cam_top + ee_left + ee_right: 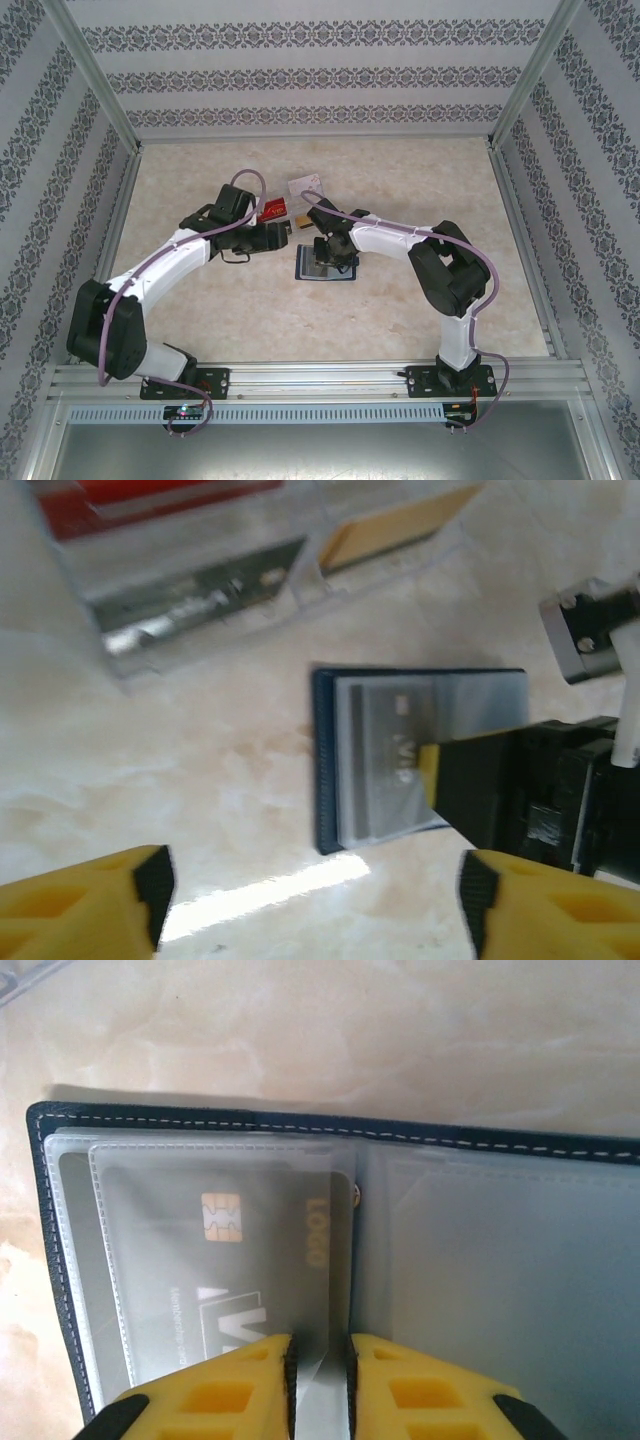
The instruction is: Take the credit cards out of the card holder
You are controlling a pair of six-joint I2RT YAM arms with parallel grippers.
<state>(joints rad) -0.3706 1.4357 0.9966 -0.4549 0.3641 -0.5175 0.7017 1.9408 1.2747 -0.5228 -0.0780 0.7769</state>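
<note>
The card holder [306, 270] [324, 770] [300, 1123] lies open on the table, navy with clear sleeves. A dark card [200, 1260] [385, 745] with a gold chip sits in its left sleeve. My right gripper [320, 1385] [323, 250] is down on the holder, jaws a narrow gap apart around the card's right end and the sleeve edge; whether the pads press on them I cannot tell. My left gripper [315, 890] [290, 236] hovers wide open left of the holder, holding nothing. A red card [150, 495] [272, 210], a gold card [395, 525] [300, 222] and a silvery card [190, 595] lie beyond.
A white-pinkish card [305, 184] lies farther back on the marble-look table [400, 330]. The loose cards in the left wrist view seem to rest on a clear plastic sheet with a raised edge [115, 665]. Patterned walls and metal posts [520, 200] fence the table.
</note>
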